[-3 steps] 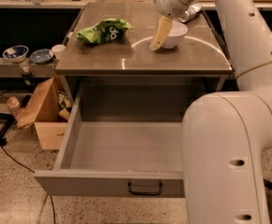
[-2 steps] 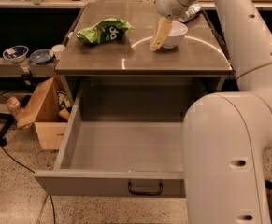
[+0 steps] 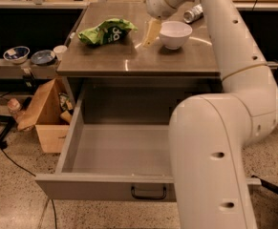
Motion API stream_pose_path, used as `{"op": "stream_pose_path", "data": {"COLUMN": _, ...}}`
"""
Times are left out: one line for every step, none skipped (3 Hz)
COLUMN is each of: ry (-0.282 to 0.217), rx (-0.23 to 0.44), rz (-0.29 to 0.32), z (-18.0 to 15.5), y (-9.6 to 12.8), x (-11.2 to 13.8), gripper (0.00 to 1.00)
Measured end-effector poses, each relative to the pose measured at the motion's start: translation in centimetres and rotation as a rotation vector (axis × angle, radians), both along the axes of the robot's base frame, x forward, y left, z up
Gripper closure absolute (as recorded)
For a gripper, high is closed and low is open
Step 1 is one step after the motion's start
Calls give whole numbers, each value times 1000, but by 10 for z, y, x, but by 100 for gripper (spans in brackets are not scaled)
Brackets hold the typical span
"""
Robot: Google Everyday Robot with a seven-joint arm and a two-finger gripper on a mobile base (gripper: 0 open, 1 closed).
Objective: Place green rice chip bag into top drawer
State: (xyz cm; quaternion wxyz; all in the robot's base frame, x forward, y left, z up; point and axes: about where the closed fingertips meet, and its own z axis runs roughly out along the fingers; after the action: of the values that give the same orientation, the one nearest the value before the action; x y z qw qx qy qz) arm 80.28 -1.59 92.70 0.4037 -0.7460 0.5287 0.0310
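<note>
The arm fills the right side of the view, rising from the foreground and curving over the worktop. Below it the drawer stands pulled fully out, its inside bare and its handle facing the camera, so the receiving end of the job looks ready. A cardboard box sits on the floor to the left, right beside the drawer.

The bag lies crumpled on the worktop's far left part, not yet held. The bowl stands to its right. The gripper hangs between the two, pointing down at the worktop, just beside the bowl and a little apart from the bag's right edge. It is spread wide open. A can lies behind the bowl.

This looks like the reach, before any grasp. The next move calls for a shift towards the bag, away from the bowl, then a descent onto the crumpled foil. The foil will probably give and slide, so a bite on a raised fold near the middle seems safest. Lifting, carrying forward past the worktop edge and lowering into the drawer would follow.
</note>
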Motion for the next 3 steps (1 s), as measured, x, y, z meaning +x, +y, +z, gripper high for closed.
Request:
{"op": "stream_pose_path", "data": {"ry": -36, "rx": 29, "rz": 40, "z": 3, "y": 25, "x": 10, "gripper": 0}}
{"op": "stream_pose_path", "data": {"ry": -70, "rx": 53, "rz": 90, "z": 4, "y": 56, "x": 18, "gripper": 0}}
{"op": "stream_pose_path", "data": {"ry": -64, "rx": 66, "rz": 148, "z": -7, "y": 89, "x": 18, "gripper": 0}}
